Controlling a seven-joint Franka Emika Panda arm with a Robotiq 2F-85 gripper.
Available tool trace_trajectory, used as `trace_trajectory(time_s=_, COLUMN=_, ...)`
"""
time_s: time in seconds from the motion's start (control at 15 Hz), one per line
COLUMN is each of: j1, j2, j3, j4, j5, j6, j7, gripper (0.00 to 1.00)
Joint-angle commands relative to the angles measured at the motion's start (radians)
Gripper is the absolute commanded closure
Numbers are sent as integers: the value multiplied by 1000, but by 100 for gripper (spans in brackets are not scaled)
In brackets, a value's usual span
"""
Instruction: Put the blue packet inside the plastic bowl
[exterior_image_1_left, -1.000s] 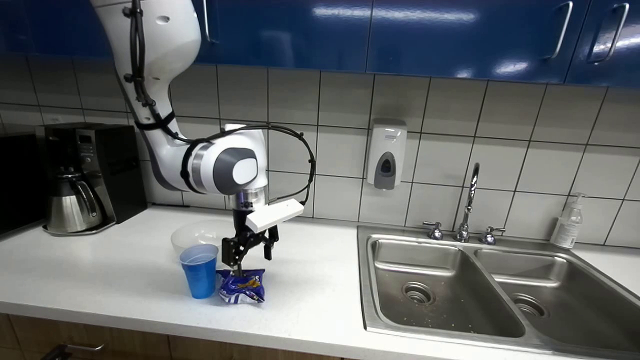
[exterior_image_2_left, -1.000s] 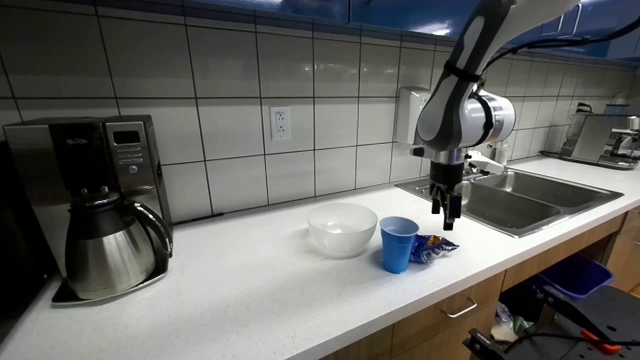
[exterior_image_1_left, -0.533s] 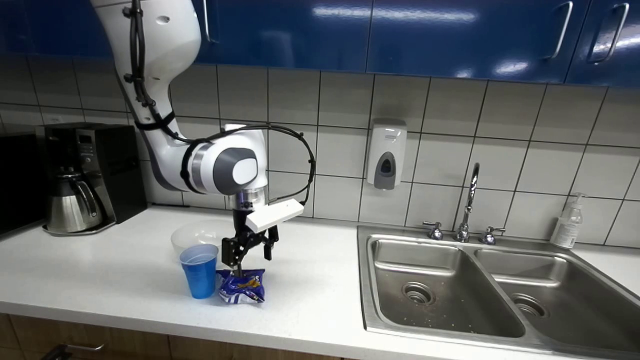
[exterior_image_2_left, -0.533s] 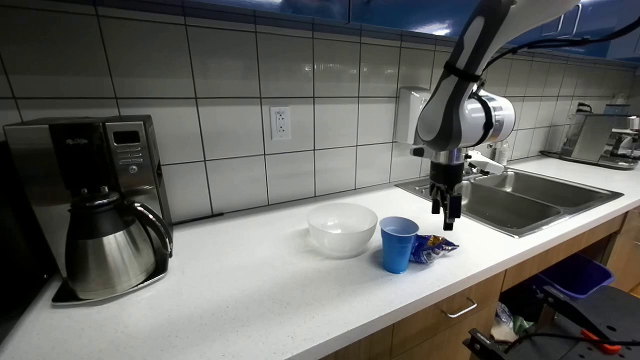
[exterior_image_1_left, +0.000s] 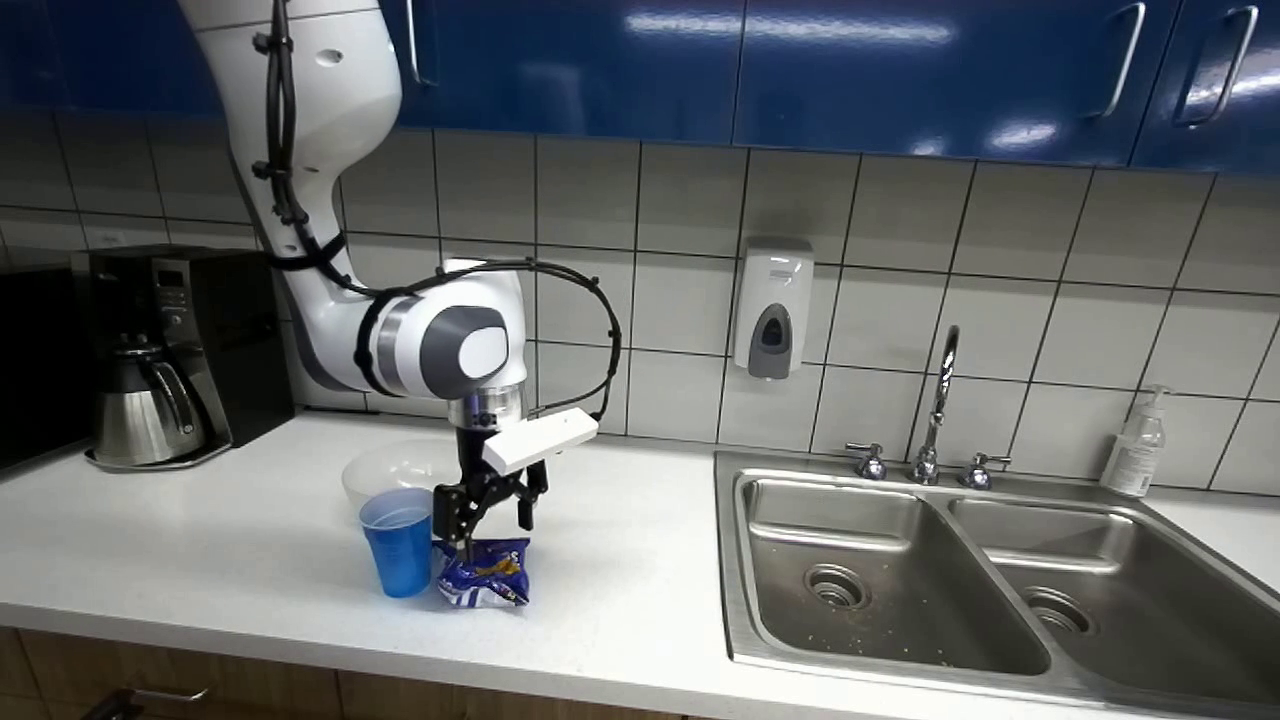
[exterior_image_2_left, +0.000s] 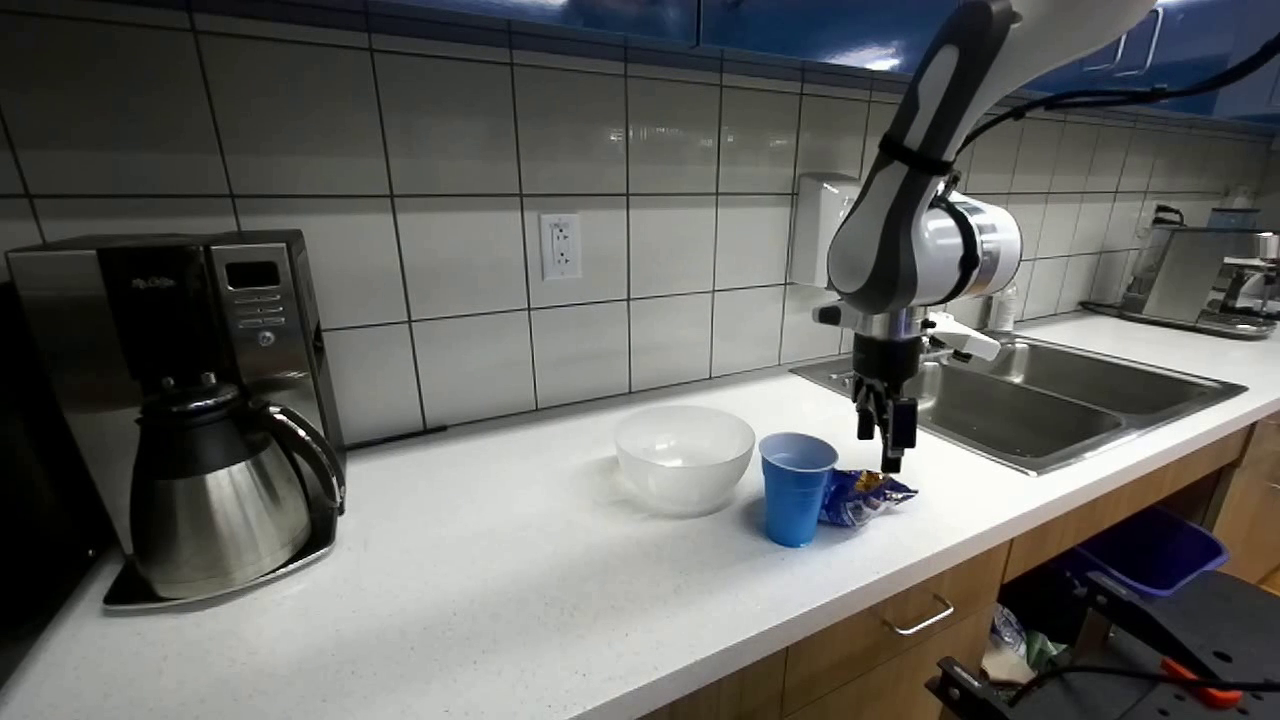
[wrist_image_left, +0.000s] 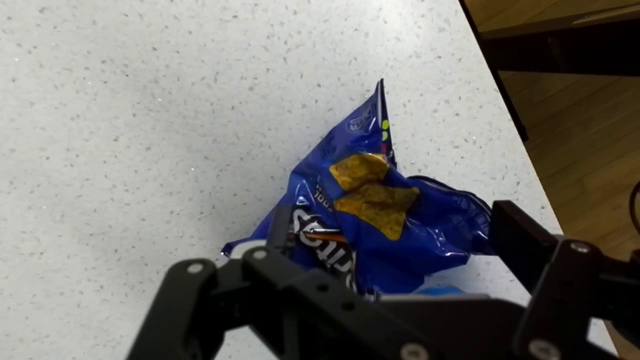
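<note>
The blue packet lies on the tabletop near its front edge, not yet in the plastic bowl, which stands farther toward the back edge. We judge the step in hand to be lining up the grasp, ahead of any lift. Our fingers are wide apart with nothing clamped between them; in the wrist view one overlaps the packet's lettered part and the other meets its crimped end, though we cannot tell whether either tip touches the wrapper. In both exterior views the tips point down at the packet. The next move probably calls for settling squarely astride it, then closing gently on the loose film. After that we should lift well clear of the blue cup, upright just beside the packet, before travelling toward the back edge and letting go over the bowl.
</note>
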Motion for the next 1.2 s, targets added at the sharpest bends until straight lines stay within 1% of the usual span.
trace_trajectory(time_s=0.0, j1=5, j2=47, j3=15, j4=28, j5=-27, j6=19, j7=52, gripper=0)
trace_trajectory(time_s=0.67, j1=32, j2=134, j3=15, j4=103, j5=-81, j6=12, j7=139, gripper=0)
trace_trajectory(time_s=1.13, j1=17, j2=124, j3=25, j4=119, j5=-81, j6=-5, j7=146, gripper=0)
